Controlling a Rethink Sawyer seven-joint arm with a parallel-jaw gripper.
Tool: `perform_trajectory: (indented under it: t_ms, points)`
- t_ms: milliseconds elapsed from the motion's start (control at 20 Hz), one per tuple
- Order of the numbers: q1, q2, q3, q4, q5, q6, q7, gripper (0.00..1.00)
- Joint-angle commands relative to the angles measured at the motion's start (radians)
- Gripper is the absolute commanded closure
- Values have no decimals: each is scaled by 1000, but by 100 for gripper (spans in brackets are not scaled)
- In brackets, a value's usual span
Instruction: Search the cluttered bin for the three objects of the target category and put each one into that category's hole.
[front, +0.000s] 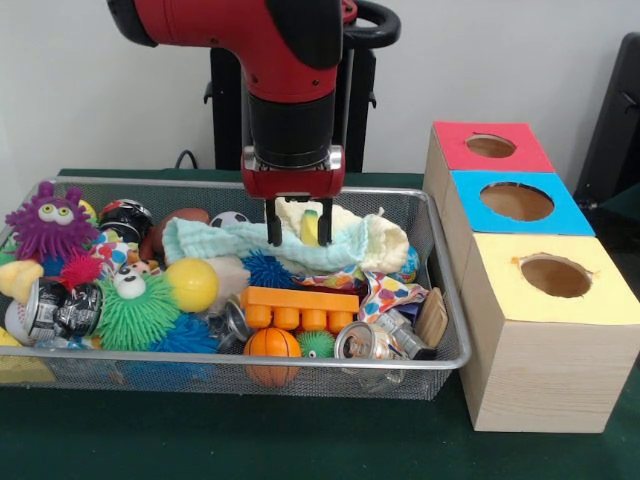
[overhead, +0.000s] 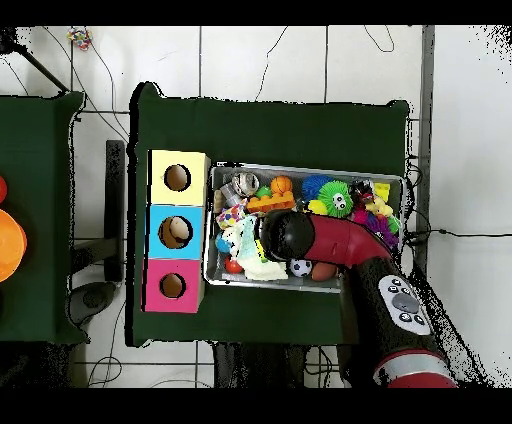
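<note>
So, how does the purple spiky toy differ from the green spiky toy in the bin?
The purple spiky toy sits at the bin's far end from the boxes, against its far rim; the green spiky toy lies nearer the middle and nearer the front camera. The purple one shows big white eyes on its body; the green one carries a white face on top. Both are soft-looking, covered in thin spikes, and untouched by the claw.

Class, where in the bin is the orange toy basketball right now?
In the front view, the basketball lies against the bin's near wall, about mid-length, just below the orange block and left of a crushed can.
</note>
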Motion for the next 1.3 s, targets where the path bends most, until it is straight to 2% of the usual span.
perform_trajectory:
  t_ms: [50, 300, 600, 1050, 1100, 1300]
  points:
    - [10, -7, -11, 6, -34, -38, 108, 0]
    - [23, -9, -21, 16, -33, -58, 118, 0]
    - [24, -45, -17, 47, -11, -40, 121, 0]
    - [39, -58, -41, 50, 8, -15, 150, 0]
    - [41, -59, -44, 52, 9, -15, 154, 100]
    - [50, -58, -60, 56, 1, -25, 159, 100]
